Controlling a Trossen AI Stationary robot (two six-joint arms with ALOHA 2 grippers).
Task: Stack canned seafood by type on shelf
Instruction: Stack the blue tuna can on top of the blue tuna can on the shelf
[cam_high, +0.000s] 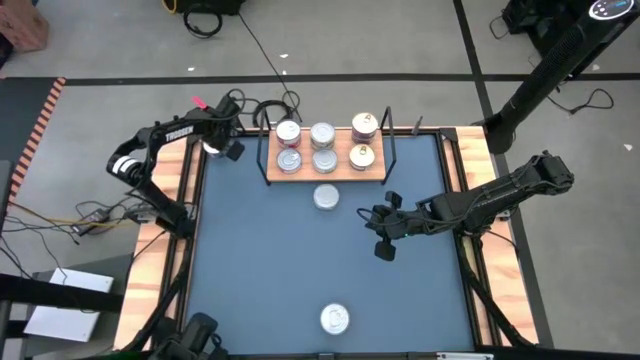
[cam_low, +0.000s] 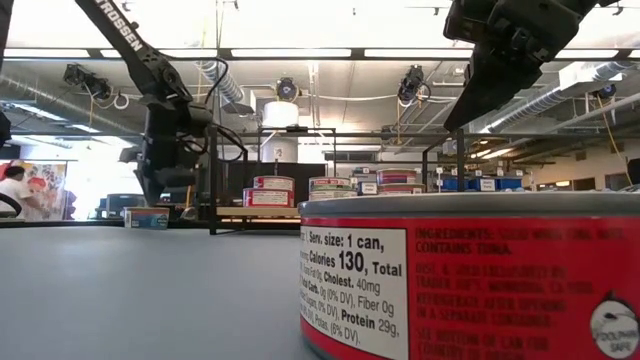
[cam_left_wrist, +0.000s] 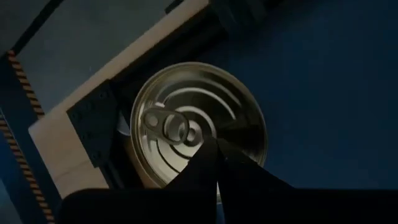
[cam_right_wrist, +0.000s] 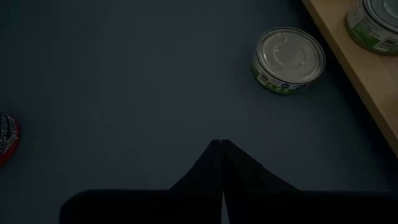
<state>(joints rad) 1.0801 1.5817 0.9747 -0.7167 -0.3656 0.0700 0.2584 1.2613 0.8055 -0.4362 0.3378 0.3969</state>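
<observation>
Table: a blue surface (cam_high: 270, 270) with a wooden rim (cam_high: 185, 185); both arms reach in over it.
Shelf: a light wooden board (cam_high: 345, 172) with thin black wire uprights at its ends, standing at the far middle of the table.
Cans on the shelf: six in the high view. Two red-labelled tins (cam_high: 288, 133) sit at the left end, two silver-lidded tins (cam_high: 322, 135) in the middle, two gold-lidded tins (cam_high: 364, 125) toward the right. The right end of the board is filled.
Loose silver can: a silver-lidded tin (cam_high: 326, 197) rests on the blue surface just in front of the shelf, near its middle; the right wrist view shows it (cam_right_wrist: 288, 59) beside the board's edge, not touching it.
Near can: a tin with a red side label (cam_high: 335, 319) stands at the near middle edge of the table, well apart from the shelf; it fills the low view (cam_low: 470, 275).
Corner can: a gold-lidded tin with a pull tab (cam_left_wrist: 198, 124) sits at the far left corner, against the wooden rim, left of the shelf.
Left gripper: the left gripper (cam_high: 213, 147) is above the corner can, fingers pressed together with nothing between them; the fingertips (cam_left_wrist: 214, 152) show over the lid, and I cannot tell if they touch it.
Right gripper: the right gripper (cam_high: 383, 250) hangs over open blue surface right of centre, nearer than the loose silver can and to its right; fingers are closed tight and empty.
</observation>
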